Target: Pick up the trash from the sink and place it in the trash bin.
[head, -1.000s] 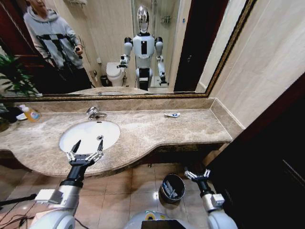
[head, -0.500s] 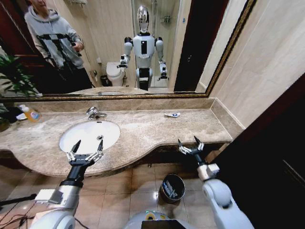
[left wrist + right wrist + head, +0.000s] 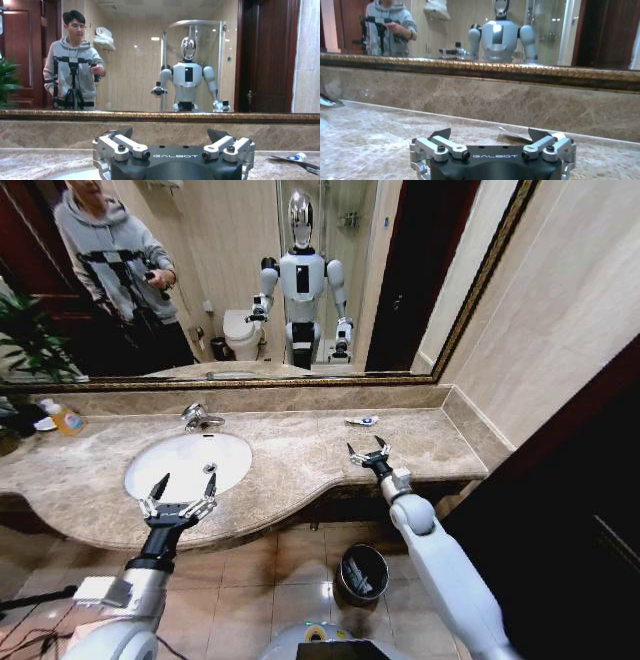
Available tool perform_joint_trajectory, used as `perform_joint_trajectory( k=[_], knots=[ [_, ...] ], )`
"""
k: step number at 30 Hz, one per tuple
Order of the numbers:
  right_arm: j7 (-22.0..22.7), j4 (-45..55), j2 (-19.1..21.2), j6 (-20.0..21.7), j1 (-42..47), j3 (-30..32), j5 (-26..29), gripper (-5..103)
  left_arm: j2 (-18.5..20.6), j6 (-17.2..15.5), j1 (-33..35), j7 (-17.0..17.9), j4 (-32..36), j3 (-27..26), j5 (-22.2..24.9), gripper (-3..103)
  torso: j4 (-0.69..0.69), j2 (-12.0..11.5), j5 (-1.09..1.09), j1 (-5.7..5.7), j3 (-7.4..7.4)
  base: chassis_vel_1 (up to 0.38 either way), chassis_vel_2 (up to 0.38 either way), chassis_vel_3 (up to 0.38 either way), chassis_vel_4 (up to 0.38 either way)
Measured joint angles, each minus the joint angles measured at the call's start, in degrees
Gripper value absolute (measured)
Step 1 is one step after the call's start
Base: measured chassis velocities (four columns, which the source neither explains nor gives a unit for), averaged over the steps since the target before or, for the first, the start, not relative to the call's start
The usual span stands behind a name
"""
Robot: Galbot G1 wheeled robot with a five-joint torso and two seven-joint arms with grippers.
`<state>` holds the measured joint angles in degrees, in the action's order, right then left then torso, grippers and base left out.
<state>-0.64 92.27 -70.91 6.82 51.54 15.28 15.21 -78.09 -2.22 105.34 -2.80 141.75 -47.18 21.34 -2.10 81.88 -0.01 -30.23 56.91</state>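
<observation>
The right arm reaches up over the marble counter (image 3: 300,455), its right gripper (image 3: 368,448) spread wide and empty, with one white tube of trash (image 3: 361,421) lying at its 12 o'clock near the back wall. The left gripper (image 3: 180,492) hovers spread, empty, at the 6 o'clock rim of the sink (image 3: 150,465). From the head, one trash bin (image 3: 362,573) stands on the floor; the left wrist view catches the tube (image 3: 292,158) edge-on.

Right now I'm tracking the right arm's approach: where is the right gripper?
In the head view the right gripper is open above the marble counter, right of the sink, short of the small white tube by the backsplash.
</observation>
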Motion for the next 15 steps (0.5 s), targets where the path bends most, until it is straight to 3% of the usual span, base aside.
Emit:
perform_joint_trajectory(
  k=[15],
  knots=[
    [2.7,-15.8,-1.8,-1.7,-15.2,-7.8,-0.7,100,0.0,0.0,0.0,0.0,0.0,0.0,0.0,100,0.0,0.0,0.0,0.0,0.0,0.0,0.0,0.0,0.0]
  ],
)
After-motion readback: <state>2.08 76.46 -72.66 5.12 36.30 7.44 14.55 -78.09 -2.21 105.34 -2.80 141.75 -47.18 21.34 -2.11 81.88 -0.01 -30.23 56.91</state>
